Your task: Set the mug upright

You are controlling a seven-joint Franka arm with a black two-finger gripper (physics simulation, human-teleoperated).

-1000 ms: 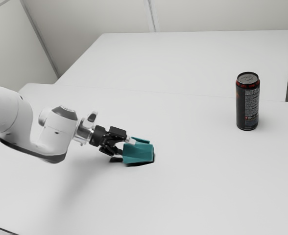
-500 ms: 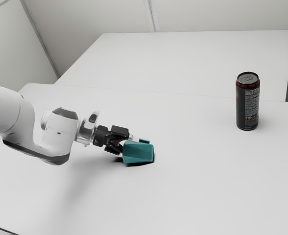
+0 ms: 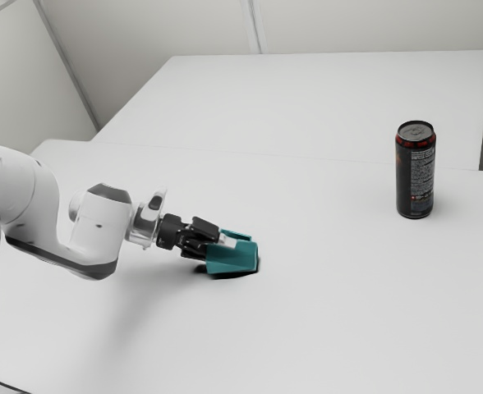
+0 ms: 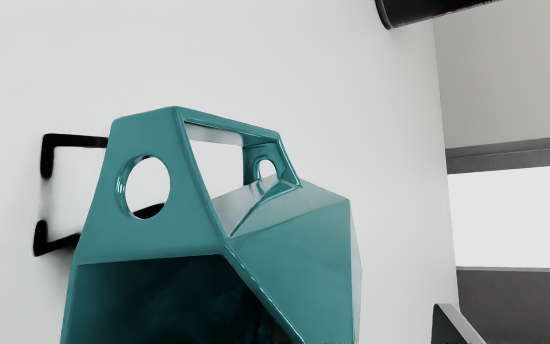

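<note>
Mug [image 3: 232, 261] lying on its side on the table [image 3: 348, 320], in from the edges and toward the exterior view's left, open mouth facing the gripper [image 3: 216, 247], base toward the exterior view's right, handle [image 4: 151, 129] out on the side toward the table's far edge. Gripper is low at the mug's mouth end; can't tell whether the jaws are wide, narrow or holding the mug. Black can [image 3: 415, 172] upright, well apart from the mug, nearer the table's far edge, toward the exterior view's right.
</note>
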